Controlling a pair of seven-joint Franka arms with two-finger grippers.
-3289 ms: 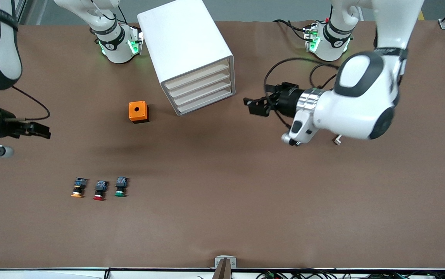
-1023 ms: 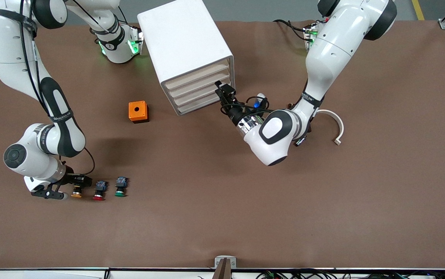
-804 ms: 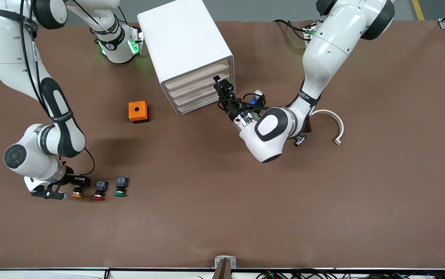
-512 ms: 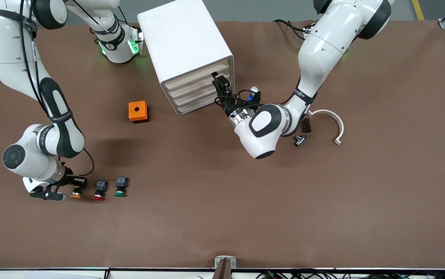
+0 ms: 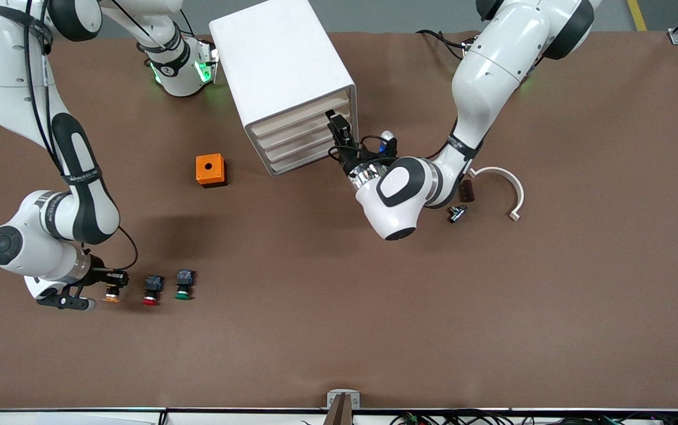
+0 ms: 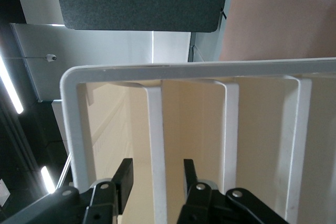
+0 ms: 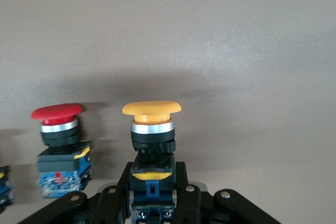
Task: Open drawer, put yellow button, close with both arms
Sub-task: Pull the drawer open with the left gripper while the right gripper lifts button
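Note:
The yellow button (image 5: 111, 294) is just off the brown table at the right arm's end of a row of three buttons. My right gripper (image 5: 116, 280) is shut on its black and blue body. In the right wrist view the yellow button (image 7: 151, 109) sits between the fingers of the right gripper (image 7: 152, 184), cap pointing away. My left gripper (image 5: 338, 126) is at the front of the white drawer cabinet (image 5: 283, 71), by the upper drawers, which all look shut. In the left wrist view the left gripper (image 6: 156, 178) is open, its jaws on either side of a white strip of the cabinet (image 6: 157, 129).
The red-capped button (image 5: 150, 289) and the green-capped button (image 5: 183, 284) lie beside the yellow one; the red one also shows in the right wrist view (image 7: 56, 114). An orange box (image 5: 211, 170) stands beside the cabinet. A white curved piece (image 5: 517, 183) and small parts (image 5: 456, 212) lie by the left arm.
Both arms came down from high positions. The right gripper reached the yellow button, closed on it and lifted it slightly off the table. The left gripper moved up to the drawer fronts.

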